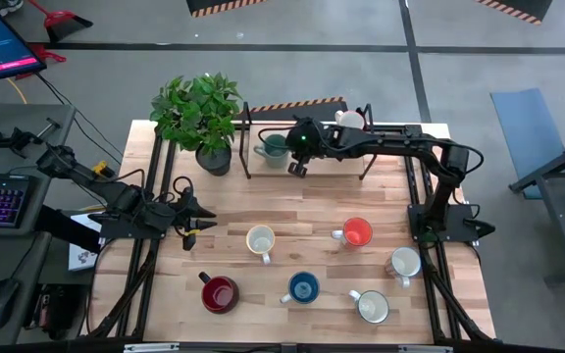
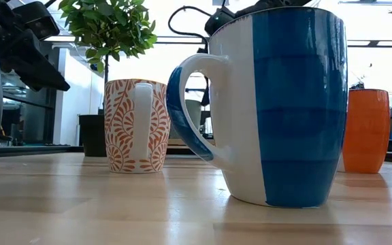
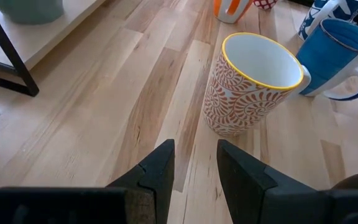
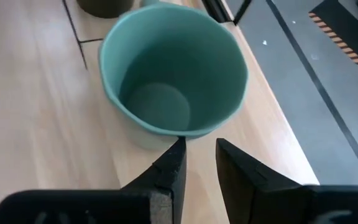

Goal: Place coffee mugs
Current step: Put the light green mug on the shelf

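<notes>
A teal-green mug (image 1: 271,149) stands upright on the low wooden rack (image 1: 390,137) at the table's far edge, and a white mug (image 1: 349,120) stands farther along it. My right gripper (image 1: 297,167) is slightly open just at the teal mug's right side, both fingers outside its wall. My left gripper (image 1: 204,221) is open and empty at the table's left, pointing at the cream mug with orange leaves (image 3: 250,84). On the tabletop stand the orange (image 1: 357,232), red (image 1: 218,292), blue (image 1: 303,287) and two white mugs (image 1: 404,262) (image 1: 372,306). My right gripper has its fingertips (image 4: 178,155) right by the teal mug's outer wall, just below the rim (image 4: 166,138). They come from the table's right side, slanting down. I cannot tell whether they touch it. The mug stands upright on the rack.
A potted plant (image 1: 202,118) stands at the rack's left end, close to the teal mug. The rack's dark metal uprights (image 1: 247,147) flank the mug. Bare wood lies between the rack and the row of mugs. The blue mug (image 2: 284,102) fills the low view.
</notes>
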`<act>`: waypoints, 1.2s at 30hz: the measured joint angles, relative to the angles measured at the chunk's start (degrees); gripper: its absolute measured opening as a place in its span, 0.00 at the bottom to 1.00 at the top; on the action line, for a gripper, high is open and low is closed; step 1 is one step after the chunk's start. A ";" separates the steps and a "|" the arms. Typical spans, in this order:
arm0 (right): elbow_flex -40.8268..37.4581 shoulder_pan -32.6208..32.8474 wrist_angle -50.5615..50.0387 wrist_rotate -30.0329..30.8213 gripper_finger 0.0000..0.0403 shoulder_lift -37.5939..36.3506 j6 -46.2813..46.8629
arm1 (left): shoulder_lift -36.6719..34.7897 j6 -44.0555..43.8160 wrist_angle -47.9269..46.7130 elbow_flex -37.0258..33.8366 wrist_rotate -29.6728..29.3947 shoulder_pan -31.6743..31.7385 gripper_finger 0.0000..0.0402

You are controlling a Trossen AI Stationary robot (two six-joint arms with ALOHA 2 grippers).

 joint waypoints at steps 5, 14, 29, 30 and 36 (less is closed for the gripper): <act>0.00 0.63 0.52 -4.52 0.18 0.00 -0.26 | 0.00 0.00 0.00 0.00 0.00 0.01 0.27; 0.00 1.82 0.29 9.00 0.18 0.02 1.46 | -0.01 0.01 0.00 0.00 1.07 0.00 0.27; 0.00 1.87 4.48 5.04 0.18 0.11 1.42 | 0.00 0.01 0.00 0.00 1.51 -0.01 0.27; 0.00 1.88 5.01 5.62 0.18 0.11 1.20 | -0.02 0.02 0.00 0.00 1.51 -0.01 0.27; 0.00 1.82 0.77 9.21 0.18 0.11 1.32 | 0.00 0.02 0.00 0.00 1.51 -0.01 0.27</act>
